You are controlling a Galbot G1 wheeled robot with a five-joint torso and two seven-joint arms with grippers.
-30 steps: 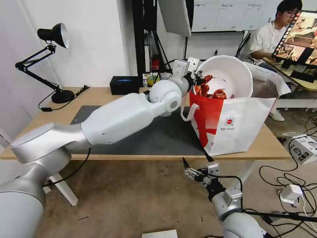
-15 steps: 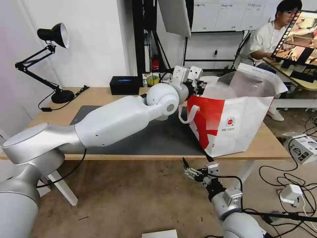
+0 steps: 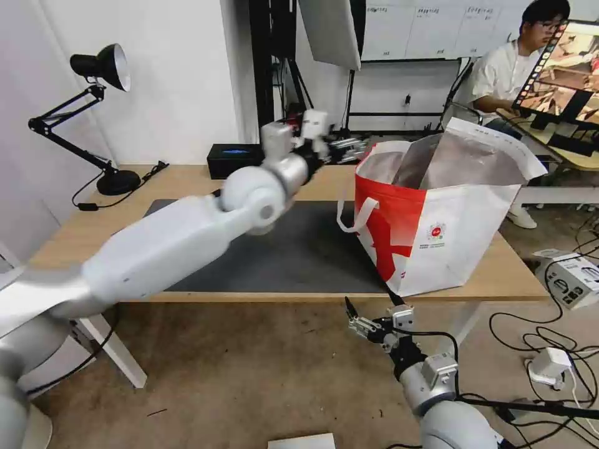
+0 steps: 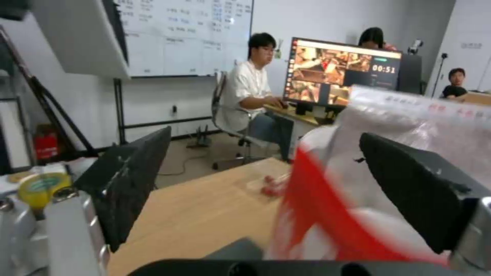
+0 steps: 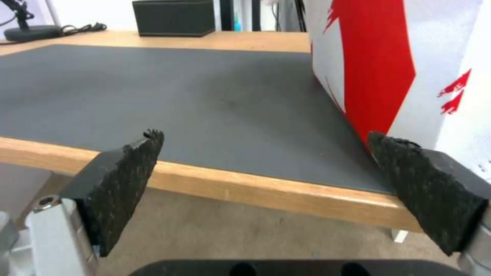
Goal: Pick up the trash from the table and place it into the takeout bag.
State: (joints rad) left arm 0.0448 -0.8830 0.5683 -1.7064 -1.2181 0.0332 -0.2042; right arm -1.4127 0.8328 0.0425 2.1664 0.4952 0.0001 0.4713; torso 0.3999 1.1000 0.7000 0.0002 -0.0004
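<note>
**Left arm up beside the bag, jaws spread and empty**

Standing on the right half of the table [image 3: 187,178], the takeout bag [image 3: 449,231] rises well above everything else, its mouth gaping so the silver lining shows, one white loop handle [image 3: 352,215] hanging on its left face. It rests partly on the dark grey mat [image 3: 299,249] and partly on bare wood at the near right corner. From where I stand I cannot see down into it.

Across the mat reaches the left arm, its left gripper [image 3: 349,146] raised above the far side of the table, just left of the bag's rim. In the left wrist view the left gripper [image 4: 266,180] has its jaws spread wide, nothing between them.

Below the near table edge, over the floor, the right gripper [image 3: 373,317] hangs parked, jaws wide apart and empty in its own wrist view [image 5: 266,184].

Far along the tabletop beyond the bag, a few red crayfish scraps with some clear plastic lie on bare wood.

At the far left stand the black desk lamp [image 3: 100,118] and the black box [image 3: 236,160].
</note>
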